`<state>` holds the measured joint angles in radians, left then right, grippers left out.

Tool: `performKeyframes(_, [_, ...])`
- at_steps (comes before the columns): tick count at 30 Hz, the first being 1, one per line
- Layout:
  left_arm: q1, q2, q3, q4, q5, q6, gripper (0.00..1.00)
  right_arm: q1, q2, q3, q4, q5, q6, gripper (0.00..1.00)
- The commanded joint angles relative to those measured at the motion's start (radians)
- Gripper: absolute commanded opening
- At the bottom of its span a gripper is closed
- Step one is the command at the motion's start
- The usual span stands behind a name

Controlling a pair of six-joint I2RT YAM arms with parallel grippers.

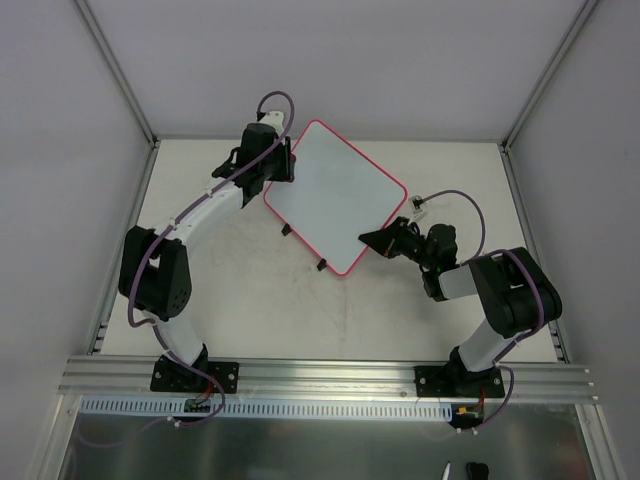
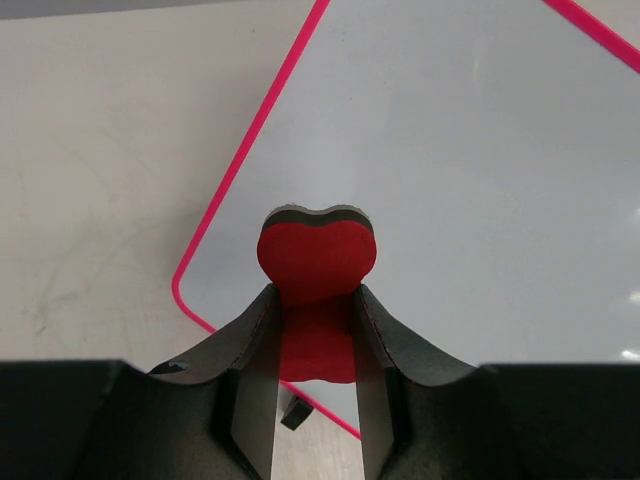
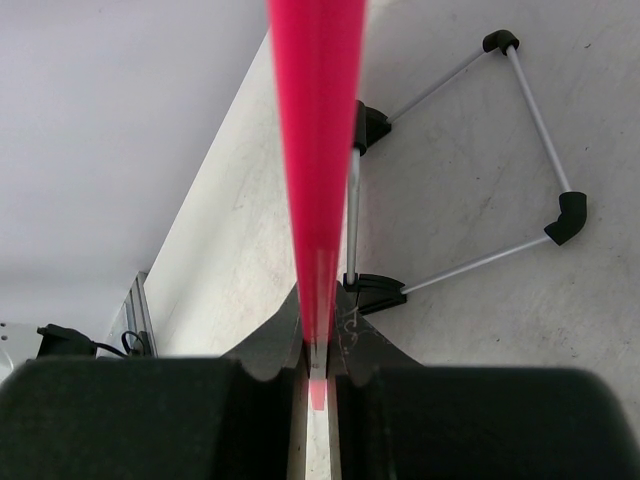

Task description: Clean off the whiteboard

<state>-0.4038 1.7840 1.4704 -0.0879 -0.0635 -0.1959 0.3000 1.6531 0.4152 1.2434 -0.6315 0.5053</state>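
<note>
The whiteboard (image 1: 335, 195) is a white square with a red-pink rim, turned like a diamond at mid table. No marks show on its face in the left wrist view (image 2: 480, 180). My left gripper (image 1: 285, 165) is at its upper-left edge, shut on a red bow-shaped eraser (image 2: 318, 262) held over the board near that edge (image 2: 318, 292). My right gripper (image 1: 380, 240) is shut on the board's lower-right rim, seen edge-on as a pink strip (image 3: 315, 150) between the jaws (image 3: 318, 305). Two black clips (image 1: 322, 265) sit on the lower-left edge.
A wire stand of thin metal rods with black joints (image 3: 540, 130) shows beside the board's edge in the right wrist view. Grey walls and frame posts (image 1: 120, 80) enclose the table. An aluminium rail (image 1: 330, 375) runs along the front edge by the arm bases.
</note>
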Motion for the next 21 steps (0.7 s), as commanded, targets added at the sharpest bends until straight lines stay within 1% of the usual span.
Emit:
performKeyframes(1, [0.019, -0.087, -0.064, -0.001, -0.051, -0.065, 0.0, 0.022, -0.018, 0.03, 0.288, -0.096, -0.019, 0.0])
performKeyframes(5, [0.031, -0.176, -0.189, -0.024, -0.076, -0.166, 0.0, 0.018, -0.015, 0.03, 0.288, -0.089, -0.017, 0.0])
performKeyframes(7, [0.033, -0.199, -0.226, -0.067, -0.125, -0.192, 0.0, 0.016, -0.013, 0.028, 0.287, -0.085, -0.017, 0.0])
performKeyframes(10, [0.039, -0.218, -0.294, -0.11, -0.191, -0.22, 0.0, 0.011, -0.012, 0.025, 0.289, -0.08, -0.013, 0.03])
performKeyframes(15, [0.062, -0.224, -0.404, -0.142, -0.177, -0.261, 0.0, 0.008, -0.009, 0.022, 0.289, -0.071, -0.008, 0.06])
performKeyframes(21, [0.091, -0.186, -0.459, -0.167, -0.141, -0.283, 0.01, 0.002, -0.015, 0.011, 0.289, -0.059, -0.005, 0.09])
